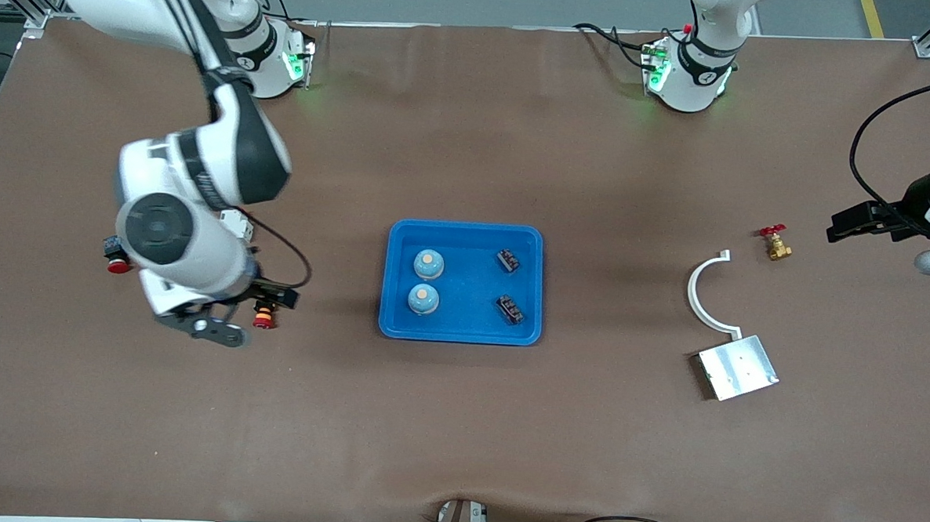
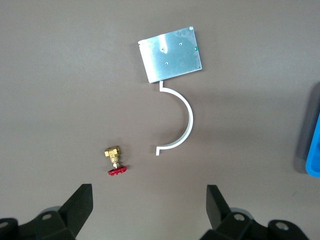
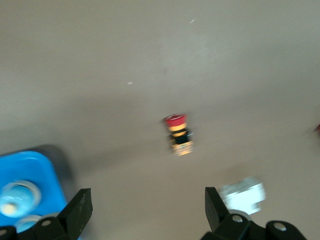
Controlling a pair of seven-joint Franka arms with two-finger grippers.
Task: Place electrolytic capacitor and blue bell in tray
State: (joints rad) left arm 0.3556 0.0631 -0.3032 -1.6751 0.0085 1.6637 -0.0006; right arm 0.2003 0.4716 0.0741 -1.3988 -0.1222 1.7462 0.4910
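While you watch, the left arm waits and the right arm moves.
Tray: mid-table; holds two blue bells, two dark parts, possibly capacitors.
Left pincer: gaping, empty, over brass valve.
Right pincer: gaping, empty, over red button.

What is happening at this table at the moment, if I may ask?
Nothing is being held. Two blue bells and two small dark parts already lie in the blue tray. The right gripper, open, is moving beside a red push button; the left gripper, open, is over bare table by a brass valve.
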